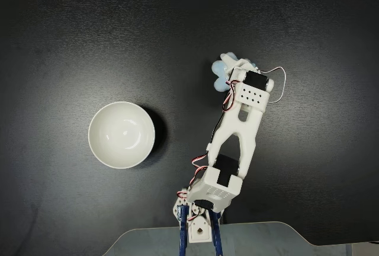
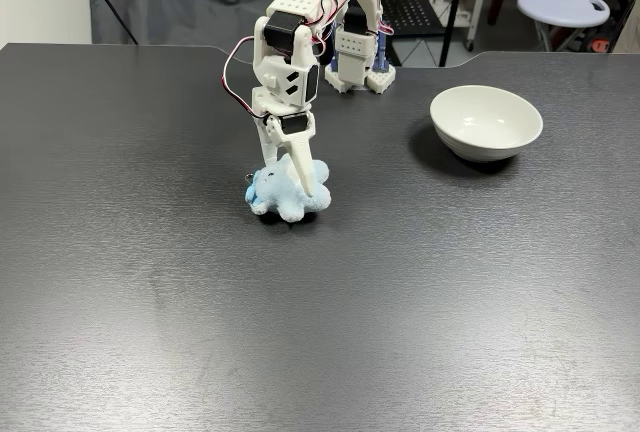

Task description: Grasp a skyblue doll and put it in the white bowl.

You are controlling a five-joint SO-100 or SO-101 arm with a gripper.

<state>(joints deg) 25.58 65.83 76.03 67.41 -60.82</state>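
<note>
1. Side fixed view, far left: bare dark table (image 2: 130,282), matte, nothing on it near the toy
2. Left of centre in that view: skyblue doll (image 2: 288,192) resting on the table, lumpy, pale blue with a whitish middle; a small metal clasp pokes out at its left edge
3. Directly over the doll: gripper (image 2: 300,184) pointing steeply down, one white finger down along the near side of the plush. The second finger is partly hidden behind, and the fingers are apart, but I cannot tell whether they are clamped on the toy
4. The arm (image 2: 300,22) reaches forward from its base at the table's back edge; the steep wrist angle looks chosen to come at a soft, low object from above
5. Right in that view: white bowl (image 2: 487,122), upright, empty, well apart from the doll
6. Top-down fixed view, sides swap: bowl (image 1: 121,134) on the left, doll (image 1: 222,72) on the right, mostly covered by the wrist
7. Judgement: grasp stage, the doll not yet lifted; carry to the bowl remains
8. Risk: plush may slip if pinched off-centre
</note>
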